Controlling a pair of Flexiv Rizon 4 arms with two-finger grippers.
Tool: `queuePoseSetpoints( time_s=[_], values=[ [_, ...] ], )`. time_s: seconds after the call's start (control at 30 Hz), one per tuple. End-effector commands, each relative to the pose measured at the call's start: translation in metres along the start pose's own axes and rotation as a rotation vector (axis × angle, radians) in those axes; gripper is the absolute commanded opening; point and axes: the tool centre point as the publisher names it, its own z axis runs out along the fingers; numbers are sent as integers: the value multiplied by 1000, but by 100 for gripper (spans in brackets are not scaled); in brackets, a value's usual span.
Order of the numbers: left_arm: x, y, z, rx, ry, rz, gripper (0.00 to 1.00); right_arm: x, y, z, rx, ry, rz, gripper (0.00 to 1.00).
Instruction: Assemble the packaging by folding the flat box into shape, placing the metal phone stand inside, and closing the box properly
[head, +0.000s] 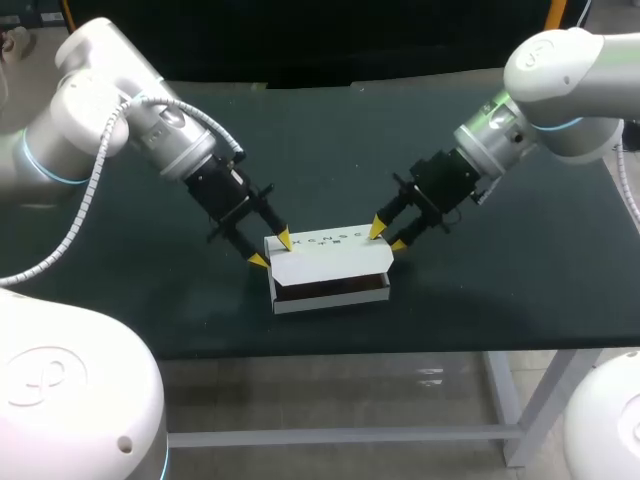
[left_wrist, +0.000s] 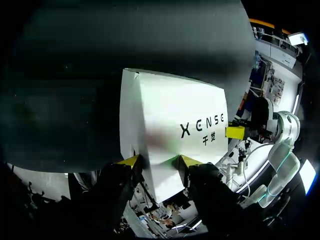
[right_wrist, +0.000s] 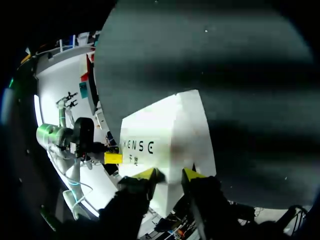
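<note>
The dark surface (head: 500, 280) carries the white box (head: 330, 265) near the middle of its front edge, its lid flap (head: 325, 262) half down and the dark interior unreadable. The left end effector (head: 271, 249) is on the box's left end, and the right end effector (head: 388, 236) on its right end.

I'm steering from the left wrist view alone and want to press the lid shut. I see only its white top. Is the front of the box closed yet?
Observer: No. In the head view the box has a dark gap along its front, under the lid, whose front edge is not tucked in.
Operator: Where is the other arm? I only glimpse it past the far end.
Observer: The right gripper is at the box's back right corner, mirroring the left gripper at the back left corner.
Operator: Is the stand inside?
Observer: I cannot tell. Through the gap the head view shows only a dark brown interior.
</note>
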Motion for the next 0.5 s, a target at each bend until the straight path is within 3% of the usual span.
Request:
queuePoseSetpoints(
  time_s=[0.03, 0.5],
  values=[
    [8, -4, 2, -18, -11, -4, 50, 6, 3, 4, 18, -2, 2, 38],
    [9, -2, -1, -78, -16, -24, 49, 6, 1, 8, 54, 1, 22, 37]
  ],
)
